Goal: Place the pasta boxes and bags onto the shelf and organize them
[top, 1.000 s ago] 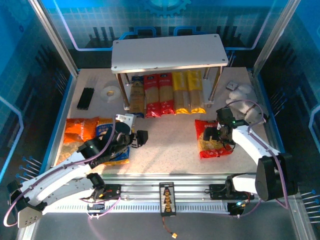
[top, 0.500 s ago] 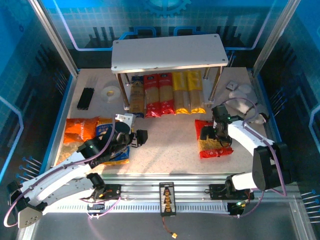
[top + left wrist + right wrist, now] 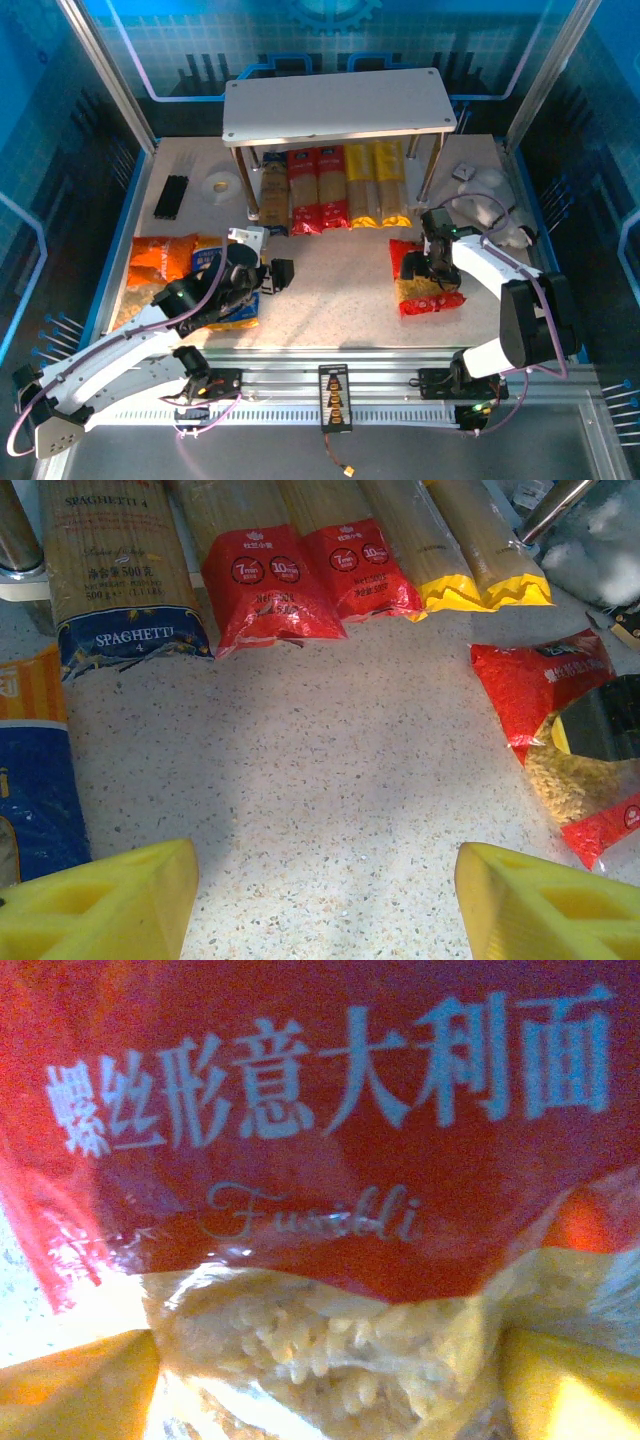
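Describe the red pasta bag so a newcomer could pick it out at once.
Start at the white shelf at the back. In front of its right end lies a red pillow-shaped plastic bag with a clear window of pale spirals. It lies alone; the orange bag and blue bag lie together on the left.

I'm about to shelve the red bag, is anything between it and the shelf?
Nothing visible: bare tabletop lies between the red bag and the shelf. Spaghetti packs already lie side by side beneath its board.
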You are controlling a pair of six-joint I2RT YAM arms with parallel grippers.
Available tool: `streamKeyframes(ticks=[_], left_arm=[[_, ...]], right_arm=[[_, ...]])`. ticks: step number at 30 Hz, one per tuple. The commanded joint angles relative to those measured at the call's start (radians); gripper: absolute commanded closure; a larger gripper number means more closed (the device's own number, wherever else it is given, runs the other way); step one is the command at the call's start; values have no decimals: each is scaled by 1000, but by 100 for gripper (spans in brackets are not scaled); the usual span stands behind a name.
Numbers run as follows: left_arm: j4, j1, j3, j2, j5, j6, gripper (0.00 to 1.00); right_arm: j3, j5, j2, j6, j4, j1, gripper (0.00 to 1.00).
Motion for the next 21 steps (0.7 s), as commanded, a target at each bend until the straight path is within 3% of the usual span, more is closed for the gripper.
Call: streamKeyframes(ticks=[1, 18, 21], left_arm=[[-4, 9, -5, -14, -11, 3, 30], [-9, 10, 1, -16, -5, 0, 31], [-7, 10, 0, -14, -3, 0, 31]], right_arm=[[-23, -56, 6, -9, -11, 10, 25], [-59, -76, -85, 5, -35, 10, 99], [-54, -69, -129, 12, -51, 10, 100]])
